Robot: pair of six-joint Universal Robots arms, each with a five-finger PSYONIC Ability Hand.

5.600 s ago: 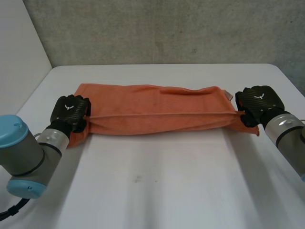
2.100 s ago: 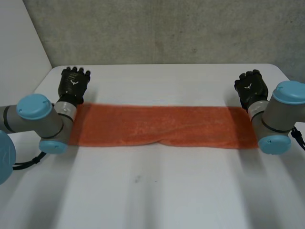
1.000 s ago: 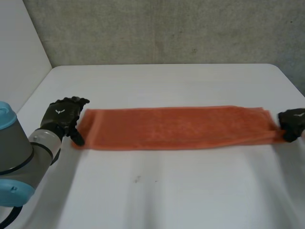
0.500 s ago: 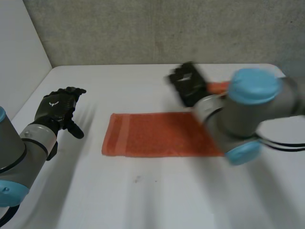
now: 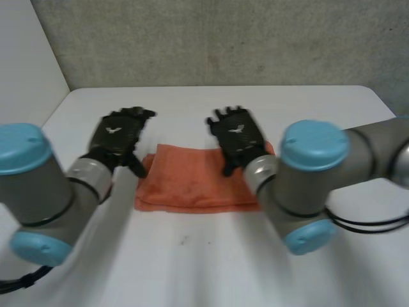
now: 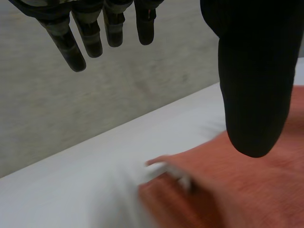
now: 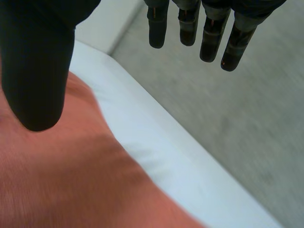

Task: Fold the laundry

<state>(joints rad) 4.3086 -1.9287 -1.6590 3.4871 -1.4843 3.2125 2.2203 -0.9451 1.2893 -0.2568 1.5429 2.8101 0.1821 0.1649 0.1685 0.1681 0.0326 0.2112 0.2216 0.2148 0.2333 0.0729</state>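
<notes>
Orange towel (image 5: pixel 192 185) folded small, flat on the white table (image 5: pixel 192 268). By one short edge, left hand (image 5: pixel 118 137); over the other side, right hand (image 5: pixel 236 137); fingers straight, holding nothing. Could flip the top layer open with a low thumb dragging

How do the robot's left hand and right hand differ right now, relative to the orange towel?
The left hand is at the left end of the orange towel, mostly over bare table, while the right hand is over the towel's right half. The left hand's fingers slant rightward and the right hand's slant leftward. Both are open and hold nothing.
</notes>
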